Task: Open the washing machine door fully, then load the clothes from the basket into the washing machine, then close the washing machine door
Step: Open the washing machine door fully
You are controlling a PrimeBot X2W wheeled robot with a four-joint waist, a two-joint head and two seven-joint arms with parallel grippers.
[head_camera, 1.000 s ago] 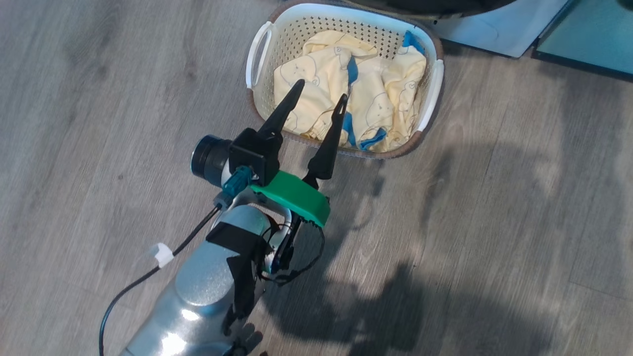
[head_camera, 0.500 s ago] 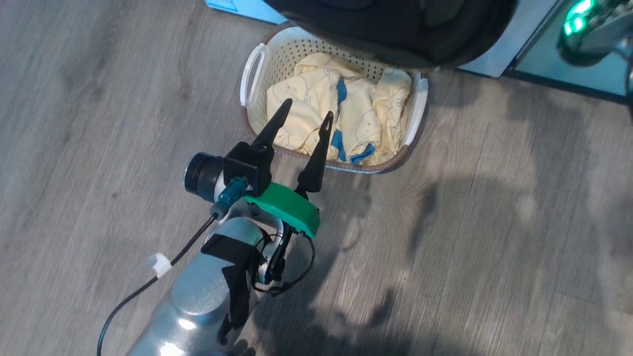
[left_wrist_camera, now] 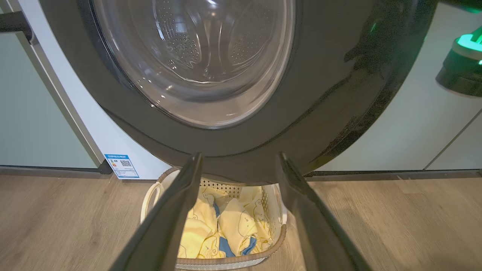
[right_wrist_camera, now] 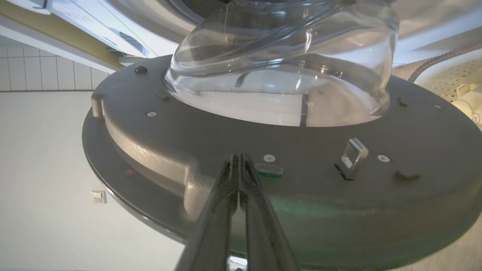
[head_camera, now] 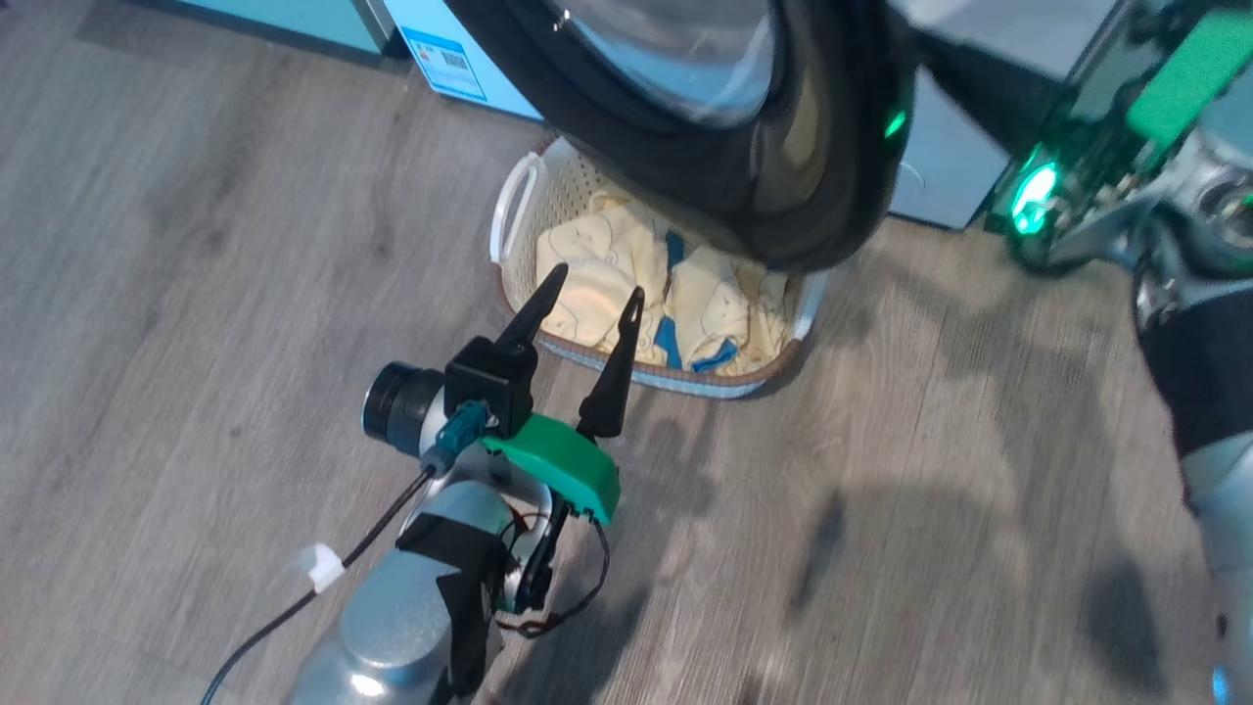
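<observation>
The washing machine door [head_camera: 812, 196] stands swung out, its black rim and glass bowl [left_wrist_camera: 211, 56] hanging over the far half of the basket [head_camera: 675, 377]. The clothes [head_camera: 597, 284], pale yellow with blue trim, lie in the basket [left_wrist_camera: 229, 260]. My left gripper [head_camera: 598, 279] is open above the basket's near edge, nothing between its fingers [left_wrist_camera: 180, 195]. My right gripper [right_wrist_camera: 238, 158] is shut, its tips against the door's grey inner face [right_wrist_camera: 339, 195]. The right forearm [head_camera: 1204, 343] rises at the right edge. The washing machine's white front [left_wrist_camera: 94, 131] carries a blue sticker [left_wrist_camera: 122, 165].
Pale green cabinets [left_wrist_camera: 34, 113] flank the washer on the left, and more cabinet fronts [left_wrist_camera: 414, 131] stand on the right. Grey wood floor [head_camera: 196, 294] spreads to the left and in front of the basket. A black cable [head_camera: 294, 597] trails from my left arm.
The head view has tilted up. The door now overhangs much more of the basket, and the right arm has come into view. My left gripper stays open, with its tips nearer the basket's front edge.
</observation>
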